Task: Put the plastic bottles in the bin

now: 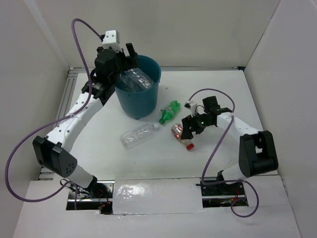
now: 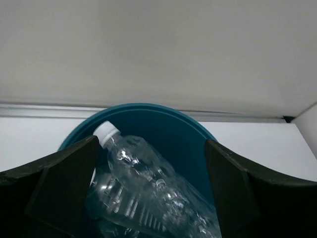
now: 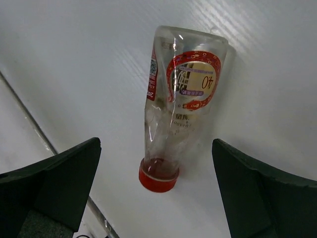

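In the upper left of the top view, the left tool [image 1: 124, 55] hangs over the teal bin [image 1: 143, 101] with its fingers spread wide and nothing between them. A clear crinkled bottle with a white cap [image 2: 148, 183] lies slanted inside the bin below that tool, its cap up near the rim on the left of the wrist view. At centre right, the right tool [image 1: 185, 130] is low over the white surface [image 1: 228, 89], also fully spread and gripping nothing. The red-labelled bottle [image 3: 183, 99] lies flat on the surface in the gap between its fingers, touching neither, with its red cap toward the bottom of the wrist view. A green bottle [image 1: 170, 111] lies just right of the bin's base. Another clear bottle [image 1: 140, 135] lies on its side at the middle of the frame, below the bin and left of the right tool.
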Controlling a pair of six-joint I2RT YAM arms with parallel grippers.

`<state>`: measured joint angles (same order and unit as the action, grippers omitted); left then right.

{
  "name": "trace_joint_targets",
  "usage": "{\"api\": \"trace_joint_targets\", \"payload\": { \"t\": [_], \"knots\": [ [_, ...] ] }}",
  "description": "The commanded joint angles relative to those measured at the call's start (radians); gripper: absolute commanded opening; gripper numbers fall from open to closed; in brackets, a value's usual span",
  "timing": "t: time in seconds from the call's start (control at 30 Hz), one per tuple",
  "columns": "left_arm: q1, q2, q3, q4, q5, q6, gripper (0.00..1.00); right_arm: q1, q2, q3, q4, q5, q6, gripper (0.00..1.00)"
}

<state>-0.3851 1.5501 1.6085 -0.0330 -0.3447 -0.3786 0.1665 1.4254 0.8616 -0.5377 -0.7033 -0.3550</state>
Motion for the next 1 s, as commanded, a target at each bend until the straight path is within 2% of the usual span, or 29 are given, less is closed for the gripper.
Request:
{"api": "trace_joint_targets", "payload": {
  "t": [0.0, 0.07, 0.1, 0.13, 0.23, 0.27, 0.3, 0.4, 0.43, 0.57, 0.6, 0.63, 0.67, 0.73, 0.83, 0.87, 0.97],
  "knots": [
    [-0.110, -0.137, 0.004, 0.061, -0.025, 0.185, 1.00, 0.091, 0.075, 0.051, 0.064, 0.142, 0.065, 1.00],
    [-0.167, -0.253, -0.059, 0.051, 0.007, 0.300, 1.00, 0.132, 0.133, 0.063, 0.107, 0.229, 0.108, 1.00],
    [-0.196, -0.293, -0.140, 0.051, 0.018, 0.325, 1.00, 0.165, 0.150, 0.063, 0.117, 0.255, 0.120, 1.00],
    [-0.277, -0.361, -0.219, 0.015, 0.044, 0.355, 1.00, 0.189, 0.183, 0.073, 0.140, 0.298, 0.142, 0.93],
    [-0.332, -0.426, -0.335, -0.117, 0.055, 0.346, 0.98, 0.200, 0.236, 0.099, 0.150, 0.326, 0.142, 0.78],
    [-0.342, -0.445, -0.384, -0.131, 0.067, 0.336, 0.97, 0.200, 0.236, 0.108, 0.150, 0.326, 0.142, 0.70],
    [-0.354, -0.467, -0.492, -0.131, 0.082, 0.336, 0.97, 0.200, 0.248, 0.120, 0.139, 0.326, 0.142, 0.51],
    [-0.402, -0.527, -0.643, -0.111, 0.095, 0.334, 0.98, 0.173, 0.227, 0.148, 0.113, 0.278, 0.113, 0.25],
    [-0.411, -0.527, -0.715, -0.094, 0.095, 0.334, 1.00, 0.139, 0.210, 0.160, 0.099, 0.260, 0.099, 0.14],
    [-0.429, -0.480, -0.815, -0.047, 0.121, 0.412, 1.00, 0.024, 0.101, 0.307, -0.019, 0.110, -0.024, 0.03],
    [-0.429, -0.437, -0.825, -0.035, 0.121, 0.443, 1.00, -0.001, 0.092, 0.357, -0.039, 0.022, -0.082, 0.03],
    [-0.429, -0.394, -0.837, 0.003, 0.112, 0.470, 1.00, -0.056, 0.092, 0.540, -0.063, -0.055, -0.113, 0.03],
    [-0.429, -0.394, -0.837, 0.004, 0.111, 0.471, 1.00, -0.056, 0.092, 0.542, -0.064, -0.056, -0.113, 0.03],
    [-0.420, -0.332, -0.846, 0.042, 0.092, 0.510, 1.00, -0.065, 0.115, 0.745, -0.064, -0.128, -0.113, 0.02],
    [-0.420, -0.273, -0.846, 0.076, 0.065, 0.540, 1.00, -0.017, 0.188, 0.955, 0.077, -0.185, -0.006, 0.02],
    [-0.408, -0.259, -0.846, 0.088, 0.065, 0.540, 1.00, 0.007, 0.242, 0.997, 0.172, -0.185, 0.026, 0.02],
    [-0.399, -0.222, -0.846, 0.097, 0.056, 0.549, 1.00, 0.108, 0.360, 1.222, 0.225, -0.185, 0.126, 0.02]
  ]
}}
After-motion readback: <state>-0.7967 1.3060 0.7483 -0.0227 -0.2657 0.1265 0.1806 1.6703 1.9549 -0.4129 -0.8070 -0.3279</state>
